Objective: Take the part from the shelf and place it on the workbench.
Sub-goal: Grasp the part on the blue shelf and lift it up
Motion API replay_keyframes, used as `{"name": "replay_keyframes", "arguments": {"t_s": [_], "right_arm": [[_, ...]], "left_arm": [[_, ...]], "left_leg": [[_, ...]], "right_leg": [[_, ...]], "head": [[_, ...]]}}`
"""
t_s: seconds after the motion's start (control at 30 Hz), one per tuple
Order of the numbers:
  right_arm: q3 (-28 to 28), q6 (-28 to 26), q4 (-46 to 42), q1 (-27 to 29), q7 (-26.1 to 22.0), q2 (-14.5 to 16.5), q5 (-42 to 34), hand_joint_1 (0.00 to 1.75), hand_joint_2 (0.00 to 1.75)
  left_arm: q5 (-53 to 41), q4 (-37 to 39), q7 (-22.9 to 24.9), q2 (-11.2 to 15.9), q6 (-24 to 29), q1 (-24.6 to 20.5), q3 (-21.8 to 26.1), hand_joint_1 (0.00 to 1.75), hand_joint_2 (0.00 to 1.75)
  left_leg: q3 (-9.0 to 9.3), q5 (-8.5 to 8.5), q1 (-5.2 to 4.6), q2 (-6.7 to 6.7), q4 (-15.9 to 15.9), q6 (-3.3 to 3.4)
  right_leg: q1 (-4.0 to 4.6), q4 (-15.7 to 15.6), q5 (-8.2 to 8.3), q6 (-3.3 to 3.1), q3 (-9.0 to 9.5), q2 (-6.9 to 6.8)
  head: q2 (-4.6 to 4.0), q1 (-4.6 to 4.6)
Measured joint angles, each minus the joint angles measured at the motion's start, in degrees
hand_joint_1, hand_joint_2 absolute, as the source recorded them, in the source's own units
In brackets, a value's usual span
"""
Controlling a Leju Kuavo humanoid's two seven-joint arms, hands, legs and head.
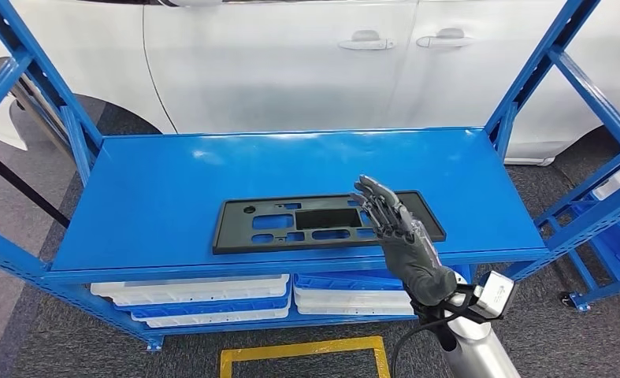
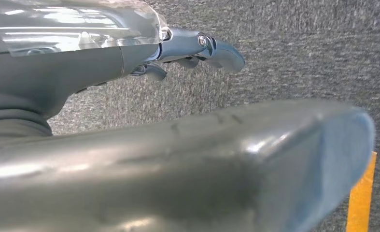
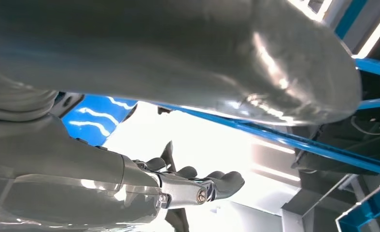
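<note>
The part is a flat black panel with several cut-outs, lying near the front edge of the blue shelf. My right hand is raised over the panel's right end, fingers stretched out side by side, holding nothing. In the right wrist view that hand shows with its fingers extended and a blue shelf beam beyond. My left hand hangs over grey carpet with nothing in it, fingers slightly bent.
Blue uprights flank the shelf on both sides. White and blue trays are stacked on the lower level. A white car stands behind. Yellow floor tape marks the carpet in front.
</note>
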Motion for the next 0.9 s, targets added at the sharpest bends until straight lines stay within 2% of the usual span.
{"name": "replay_keyframes", "arguments": {"t_s": [0.03,0.13,0.23,0.33,0.4,0.47,0.53,0.63,0.83,0.9], "right_arm": [[0.45,-0.93,0.15,0.70,0.08,-0.09,1.91,0.00,1.75],[2.95,-5.34,1.30,2.94,0.03,-0.65,9.70,0.00,1.75],[6.85,-12.76,4.04,2.95,0.77,-0.98,18.75,0.00,1.75],[11.37,-24.83,7.36,0.90,5.52,-0.81,31.37,0.00,1.75],[14.16,-35.10,9.71,-0.82,10.39,-0.63,42.94,0.00,1.75],[16.35,-43.68,12.00,-1.89,13.23,-0.34,53.52,0.00,1.75],[18.02,-48.83,14.43,-2.59,14.42,0.17,60.04,0.00,1.75],[20.40,-52.48,18.87,-4.32,15.32,0.73,63.88,0.00,1.75],[23.23,-53.48,23.48,-5.92,15.16,1.29,62.57,0.00,1.75],[23.59,-55.51,24.22,-6.17,15.34,1.49,63.04,0.00,1.75]], "left_arm": [[0.00,0.00,0.20,-0.09,-0.21,0.03,-0.38,0.00,0.00],[0.00,0.00,0.69,-0.54,-0.77,0.16,-1.72,0.00,0.00],[0.00,0.00,0.70,-1.15,-0.98,0.05,-2.86,0.00,0.00],[0.00,0.00,0.15,-1.54,-1.57,-0.20,-4.10,0.00,0.00],[0.00,0.00,-0.08,-1.60,-2.19,-0.45,-5.04,0.00,0.00],[0.00,0.00,-0.09,-1.61,-2.60,-0.61,-5.81,0.00,0.00],[0.00,0.00,-0.08,-1.60,-2.78,-0.69,-6.45,0.00,0.00],[0.00,0.00,-0.08,-1.60,-2.81,-0.89,-7.44,0.00,0.00],[0.00,0.06,-0.12,-1.60,-2.79,-0.89,-8.57,0.00,0.00],[0.00,0.08,-0.13,-1.58,-2.78,-0.89,-9.05,0.00,0.00]], "left_leg": [[0.02,0.00,0.00,0.00,0.00,-0.01],[0.06,-0.01,0.01,0.01,-0.06,-0.02],[0.14,-0.01,0.01,0.04,-0.17,-0.04],[0.22,0.02,0.02,0.07,-0.25,-0.08],[0.28,0.05,0.04,0.06,-0.31,-0.12],[0.33,0.05,0.05,0.04,-0.36,-0.13],[0.36,0.06,0.05,0.05,-0.39,-0.14],[0.37,0.06,0.05,0.06,-0.41,-0.15],[0.38,0.05,0.05,0.04,-0.42,-0.16],[0.38,0.05,0.05,0.04,-0.42,-0.17]], "right_leg": [[0.00,-0.01,-0.01,0.04,0.02,-0.01],[0.03,0.00,-0.02,0.12,0.06,-0.02],[0.05,0.03,-0.02,0.13,0.07,0.01],[0.05,0.06,-0.02,0.12,0.07,0.02],[0.07,0.07,-0.04,0.11,0.07,-0.01],[0.08,0.08,-0.06,0.09,0.10,-0.02],[0.09,0.10,-0.07,0.07,0.14,-0.01],[0.09,0.11,-0.08,0.06,0.13,0.00],[0.08,0.11,-0.11,0.03,0.16,-0.01],[0.08,0.11,-0.12,0.02,0.15,-0.01]], "head": [[0.00,0.00],[0.00,0.00],[0.00,0.00],[0.00,0.00],[0.00,0.00],[0.00,0.00],[0.00,0.00],[0.00,0.00],[0.00,0.00],[0.00,0.00]]}}
